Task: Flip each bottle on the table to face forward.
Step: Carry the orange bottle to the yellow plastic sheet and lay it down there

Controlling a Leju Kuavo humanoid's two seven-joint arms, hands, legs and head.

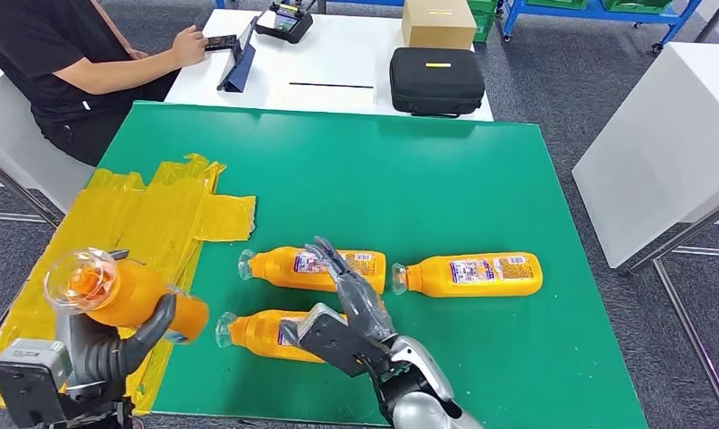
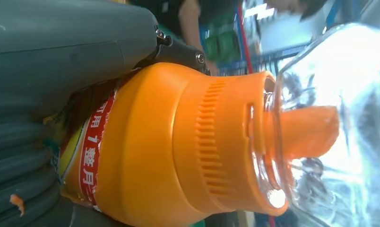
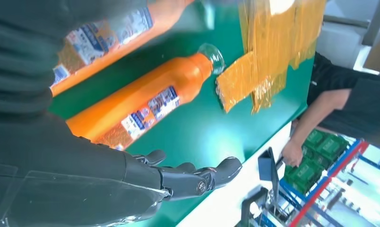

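Orange bottle (image 1: 128, 293) with clear cap, lifted at near left, clasped by left hand (image 1: 114, 349) fingers (image 1: 155, 323). Right hand (image 1: 351, 308) released, fingers spread above two lying bottles (image 1: 313, 266).

Four orange bottles: three lying on the green table (image 1: 481, 170) (one (image 1: 316, 266), another (image 1: 470, 274), a third (image 1: 262, 332)) and one lifted (image 1: 128, 295). One black case (image 1: 436, 80), one cardboard box (image 1: 438, 22).

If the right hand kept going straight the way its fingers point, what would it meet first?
Hard to say: the right hand is open above the table, fingers reaching over the label of the middle bottle in the far row. How high above it is unclear, so whether it would meet that bottle or pass over it can't be told.
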